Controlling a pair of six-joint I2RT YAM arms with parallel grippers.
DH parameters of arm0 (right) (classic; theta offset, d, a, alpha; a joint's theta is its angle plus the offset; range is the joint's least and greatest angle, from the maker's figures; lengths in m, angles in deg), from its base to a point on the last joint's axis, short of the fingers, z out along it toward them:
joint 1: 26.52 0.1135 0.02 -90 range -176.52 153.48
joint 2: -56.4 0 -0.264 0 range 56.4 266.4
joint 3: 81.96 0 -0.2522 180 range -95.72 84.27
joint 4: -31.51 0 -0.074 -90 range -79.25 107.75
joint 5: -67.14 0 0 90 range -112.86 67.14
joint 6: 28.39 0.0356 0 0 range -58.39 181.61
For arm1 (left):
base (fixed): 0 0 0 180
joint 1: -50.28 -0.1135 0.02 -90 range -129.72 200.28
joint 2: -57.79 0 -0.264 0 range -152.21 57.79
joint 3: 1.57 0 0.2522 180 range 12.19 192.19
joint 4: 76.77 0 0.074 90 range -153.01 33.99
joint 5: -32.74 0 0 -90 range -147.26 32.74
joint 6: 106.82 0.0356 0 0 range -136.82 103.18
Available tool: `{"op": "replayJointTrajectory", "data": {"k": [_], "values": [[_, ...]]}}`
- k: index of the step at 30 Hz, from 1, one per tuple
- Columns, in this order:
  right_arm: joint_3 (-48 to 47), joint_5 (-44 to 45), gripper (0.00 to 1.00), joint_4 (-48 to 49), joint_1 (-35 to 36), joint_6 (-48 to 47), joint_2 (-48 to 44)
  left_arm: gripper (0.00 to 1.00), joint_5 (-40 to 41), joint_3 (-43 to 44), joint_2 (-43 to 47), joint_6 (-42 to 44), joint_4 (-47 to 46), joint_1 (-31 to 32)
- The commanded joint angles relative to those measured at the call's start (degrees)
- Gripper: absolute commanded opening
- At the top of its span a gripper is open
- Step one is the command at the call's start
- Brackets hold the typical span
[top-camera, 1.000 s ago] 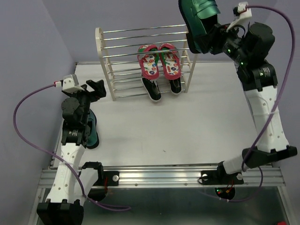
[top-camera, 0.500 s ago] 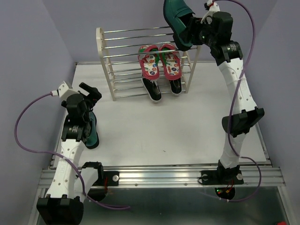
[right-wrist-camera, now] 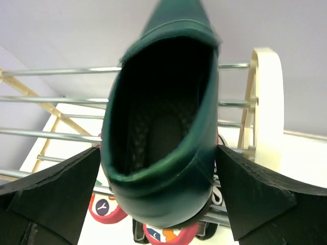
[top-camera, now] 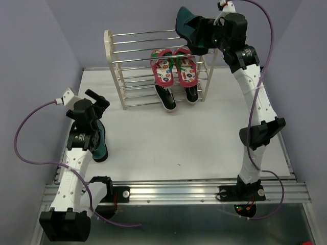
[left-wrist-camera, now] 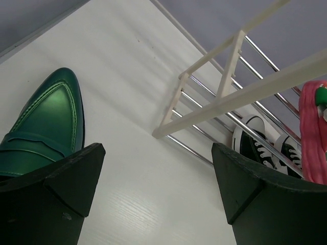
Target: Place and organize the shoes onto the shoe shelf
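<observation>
My right gripper is open around a glossy teal-green dress shoe at its heel, over the right end of the top tier of the cream shoe shelf. In the right wrist view the shoe fills the gap between my fingers, opening toward the camera, with the shelf's arched panel to its right. Red flip-flops and black sneakers sit on lower tiers. My left gripper is open and empty above the table, beside the second green shoe, which lies at the table's left edge.
The shelf stands at the table's far edge against the purple wall. The left half of each tier holds no shoes. The purple side wall runs close to the left arm. Purple cables loop from both wrists.
My right arm has swung left and carried the green shoe from beyond the shelf's right end to over its top tier. My left wrist has turned; its shoe has not moved.
</observation>
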Motion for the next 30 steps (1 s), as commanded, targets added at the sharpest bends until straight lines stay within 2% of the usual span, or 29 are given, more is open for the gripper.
{"op": "replayJointTrajectory", "data": {"k": [1,8,14,20,24,30], "values": [[-2.6,1.9,1.0,6.4,1.0,-1.0,-2.5,0.99,2.6,2.0,0.1,-1.2,1.0,0.2],[-1.4,-1.1,1.0,8.5,1.0,-1.9,-4.4,0.99,7.4,0.7,0.7,-6.2,8.4,0.2],[4.0,-10.8,1.0,11.9,1.0,-4.0,-7.8,0.99,13.4,-1.5,1.2,-14.6,18.7,0.2],[7.6,-13.0,1.0,12.1,1.0,-5.8,-11.1,0.99,11.3,-8.4,1.0,-15.3,15.1,0.1],[15.3,-15.8,1.0,12.0,1.0,-7.2,-14.8,0.99,10.0,-8.4,-1.6,-16.1,16.2,0.0],[25.1,-14.2,1.0,12.4,1.0,-8.9,-21.5,0.99,12.8,-9.4,-3.2,-17.5,18.1,-0.1]]}}
